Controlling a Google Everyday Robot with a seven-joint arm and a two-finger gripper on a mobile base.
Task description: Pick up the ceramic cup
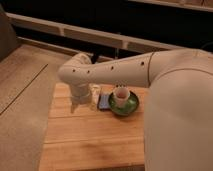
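camera view: a wooden table [90,145] fills the lower middle of the frame. the cup [121,94] is seen just right of the frame's centre, upright, with its mouth open to the top. it is set in or right against a green bowl [126,106]; which of the two cannot be told. a flat blue thing [104,103] lies just left of the bowl, and a small pale thing [95,96], perhaps a bottle, stands beside that.

the arm [120,70] is stretched from the right edge across the upper middle and bent down at its wrist. the gripper [76,105] is held low over the table, left of centre. whether it is spread or pressed together cannot be told.

the cup lies to the right of the gripper and a little higher in the frame, well apart from it, with the pale thing and the blue thing between them. nothing is held.

the cup is judged to be stiff, fairly light, smooth enough to slip, and breakable if dropped or knocked against the bowl. it is best taken across its straight wall near the rim, from above, so that the bowl's edge is cleared. a firm but gentle squeeze is called for.
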